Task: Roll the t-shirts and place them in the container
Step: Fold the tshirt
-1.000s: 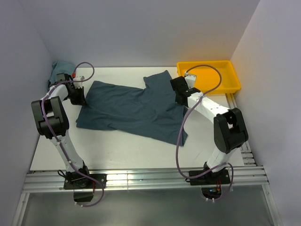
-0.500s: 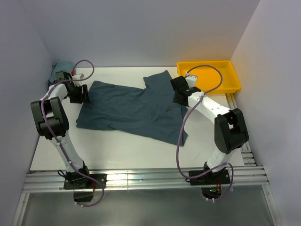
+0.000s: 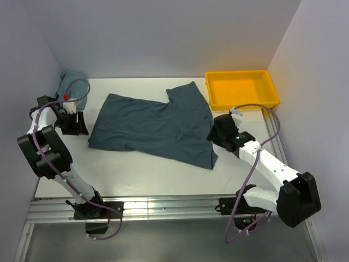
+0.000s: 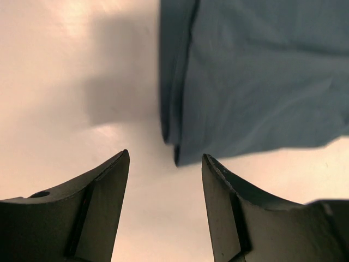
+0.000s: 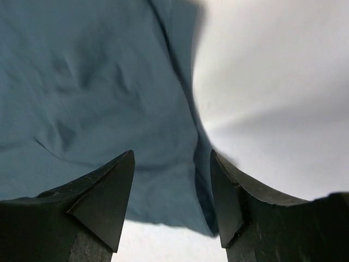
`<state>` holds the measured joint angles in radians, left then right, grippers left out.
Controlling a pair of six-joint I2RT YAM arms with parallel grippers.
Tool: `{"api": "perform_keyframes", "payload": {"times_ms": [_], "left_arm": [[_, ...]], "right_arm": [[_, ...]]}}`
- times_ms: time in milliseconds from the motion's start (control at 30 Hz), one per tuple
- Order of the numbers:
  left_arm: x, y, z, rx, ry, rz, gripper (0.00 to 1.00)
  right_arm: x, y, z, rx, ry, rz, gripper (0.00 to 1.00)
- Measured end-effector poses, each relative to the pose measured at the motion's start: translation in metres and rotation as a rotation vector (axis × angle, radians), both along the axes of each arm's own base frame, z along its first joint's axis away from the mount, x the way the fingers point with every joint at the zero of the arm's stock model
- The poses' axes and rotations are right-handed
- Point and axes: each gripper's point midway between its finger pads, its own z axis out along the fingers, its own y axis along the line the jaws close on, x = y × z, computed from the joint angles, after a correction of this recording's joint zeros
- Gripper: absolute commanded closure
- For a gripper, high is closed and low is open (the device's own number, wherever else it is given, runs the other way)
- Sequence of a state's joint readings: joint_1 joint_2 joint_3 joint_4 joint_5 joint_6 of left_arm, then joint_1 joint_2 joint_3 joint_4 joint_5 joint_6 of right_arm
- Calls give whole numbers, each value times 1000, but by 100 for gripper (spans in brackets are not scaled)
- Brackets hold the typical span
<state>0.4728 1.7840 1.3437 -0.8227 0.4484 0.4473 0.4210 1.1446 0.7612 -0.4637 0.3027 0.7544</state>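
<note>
A dark slate-blue t-shirt lies spread flat on the white table. My left gripper hovers just off the shirt's left edge. In the left wrist view the gripper is open with only bare table between its fingers, and the shirt's corner lies just ahead. My right gripper sits at the shirt's right edge. In the right wrist view this gripper is also open, above the shirt's hem, holding nothing.
A yellow tray stands at the back right, next to the shirt's upper corner. A bundle of teal cloth lies in the back left corner behind the left arm. Walls close in on the left, back and right.
Both grippers have opened and let go of the shirt. The left one drew back to the left, the right one swung toward the near right. The shirt stays flat.
</note>
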Motion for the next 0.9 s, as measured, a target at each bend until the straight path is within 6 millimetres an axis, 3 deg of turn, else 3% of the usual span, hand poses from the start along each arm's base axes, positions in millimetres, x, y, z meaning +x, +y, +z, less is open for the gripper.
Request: {"api": "perform_keyframes", "payload": {"times_ms": [133,267,500,900], "left_arm": [[-19,-14,-18,-71,79,-30,37],[-21,-23,-24,-114,99,-45,38],[-27,-34,-46,-157,152,-50,42],[-23,-37,-50,-159,152,-47,72]], "right_arm": [[-31,15,-39,12,96,43,35],[-42,21,-52,23,122,53,35],[-45,26,-64,39,135,48,35],[-50,34,-73,32,162,62,36]]}}
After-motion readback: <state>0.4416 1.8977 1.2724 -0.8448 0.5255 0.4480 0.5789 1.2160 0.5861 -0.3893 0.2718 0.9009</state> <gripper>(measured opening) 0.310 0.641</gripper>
